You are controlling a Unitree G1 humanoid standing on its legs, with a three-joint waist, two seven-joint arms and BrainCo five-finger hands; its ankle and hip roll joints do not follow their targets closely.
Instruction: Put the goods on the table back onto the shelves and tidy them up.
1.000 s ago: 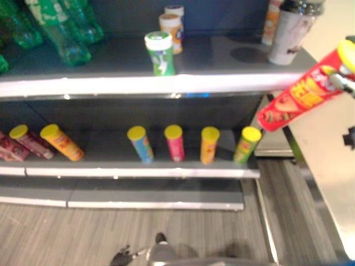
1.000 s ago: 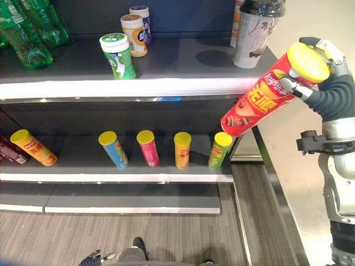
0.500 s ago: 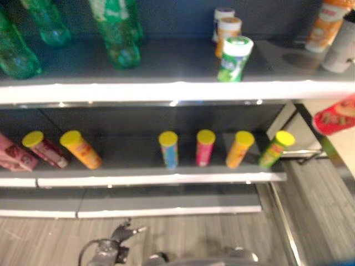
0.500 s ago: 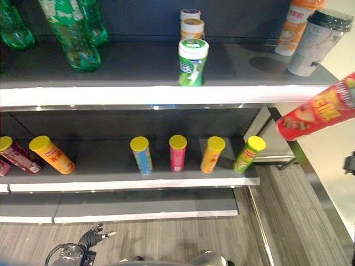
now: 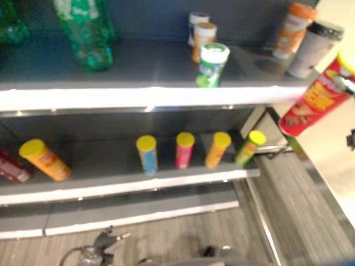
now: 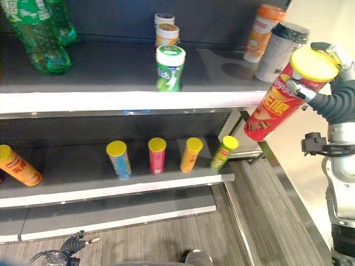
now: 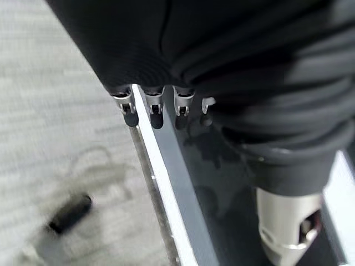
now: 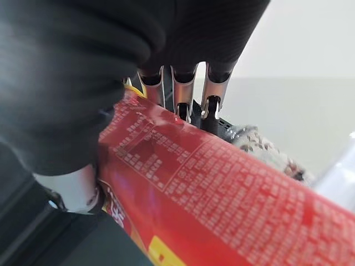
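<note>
A tall red chip can (image 6: 280, 97) with a yellow lid hangs tilted in the air just off the right end of the shelves, lid up. My right hand (image 6: 304, 91) is shut on its upper part. The right wrist view has the fingers (image 8: 183, 94) curled over the can's red wall (image 8: 222, 188). The can's lower end points toward the gap between the upper shelf (image 6: 138, 100) and the lower shelf (image 6: 111, 185). My left hand (image 6: 75, 244) hangs low near the floor with relaxed fingers (image 7: 152, 108) and holds nothing.
The lower shelf holds blue (image 6: 118, 159), pink (image 6: 157, 155), orange (image 6: 191, 155) and green (image 6: 223, 152) small cans, with another orange can (image 6: 16, 166) standing at the left. The upper shelf holds a green tub (image 6: 170, 67), green bottles (image 6: 39, 33) and two cups (image 6: 280, 50).
The camera has swung left and back, so the whole picture shifted. The red can stays in my right hand beside the shelf's right end. The left hand still hangs low.
</note>
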